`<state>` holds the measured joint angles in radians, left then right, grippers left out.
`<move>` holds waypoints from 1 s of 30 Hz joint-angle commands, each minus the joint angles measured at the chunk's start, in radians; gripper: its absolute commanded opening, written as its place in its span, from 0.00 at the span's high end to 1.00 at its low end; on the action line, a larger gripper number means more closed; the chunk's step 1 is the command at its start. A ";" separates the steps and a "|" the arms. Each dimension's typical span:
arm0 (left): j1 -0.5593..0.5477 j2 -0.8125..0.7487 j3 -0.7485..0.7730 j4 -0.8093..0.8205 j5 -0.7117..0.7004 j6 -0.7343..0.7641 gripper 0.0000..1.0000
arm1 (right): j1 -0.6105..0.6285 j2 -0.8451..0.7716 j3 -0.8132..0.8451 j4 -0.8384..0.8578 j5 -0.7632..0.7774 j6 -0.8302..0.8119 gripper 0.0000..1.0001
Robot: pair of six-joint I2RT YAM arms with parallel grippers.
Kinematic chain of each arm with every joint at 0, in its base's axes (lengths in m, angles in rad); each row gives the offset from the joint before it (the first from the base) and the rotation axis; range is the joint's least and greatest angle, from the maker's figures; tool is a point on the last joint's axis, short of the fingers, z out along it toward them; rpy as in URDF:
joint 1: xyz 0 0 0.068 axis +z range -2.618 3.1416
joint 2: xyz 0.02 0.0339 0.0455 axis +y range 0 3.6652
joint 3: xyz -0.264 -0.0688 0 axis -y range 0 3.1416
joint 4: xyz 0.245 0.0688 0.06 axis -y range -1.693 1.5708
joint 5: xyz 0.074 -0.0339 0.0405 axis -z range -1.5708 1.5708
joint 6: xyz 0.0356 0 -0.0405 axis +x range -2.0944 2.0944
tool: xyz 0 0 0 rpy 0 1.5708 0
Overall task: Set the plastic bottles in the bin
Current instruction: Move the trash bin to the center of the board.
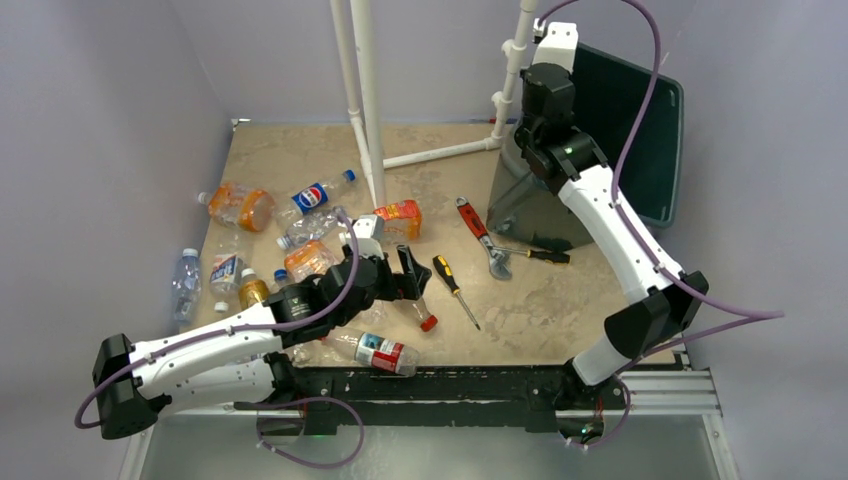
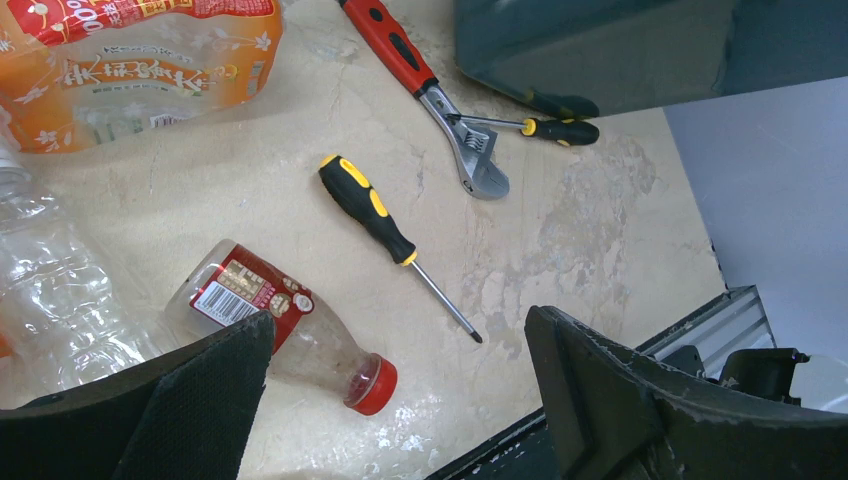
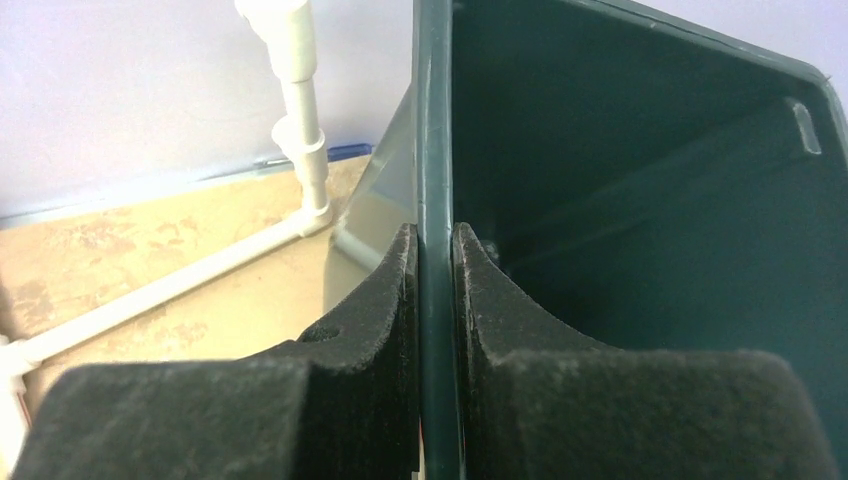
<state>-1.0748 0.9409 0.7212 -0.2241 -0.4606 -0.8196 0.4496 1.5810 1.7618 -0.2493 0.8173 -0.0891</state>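
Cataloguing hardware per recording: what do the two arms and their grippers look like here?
Both the left arm and right arm have white link shells between bulky black joints. A purple cable loops loosely along each. The fingers are black, wedge-shaped and rough-textured. A green light glows on the right arm.

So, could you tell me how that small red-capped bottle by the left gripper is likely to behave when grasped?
The red-capped bottle looks empty, so probably light. It lies on its side on the smooth table, so a nudge may roll it. Its thin clear wall would likely dent under the jaws.
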 commanded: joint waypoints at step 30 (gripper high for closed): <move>-0.001 -0.037 -0.031 0.010 0.005 -0.015 0.04 | -0.017 0.012 0.041 -0.156 -0.079 0.132 0.30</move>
<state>-1.0748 0.9180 0.7044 -0.2268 -0.4545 -0.8207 0.4427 1.6337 1.7657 -0.3515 0.7403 0.0105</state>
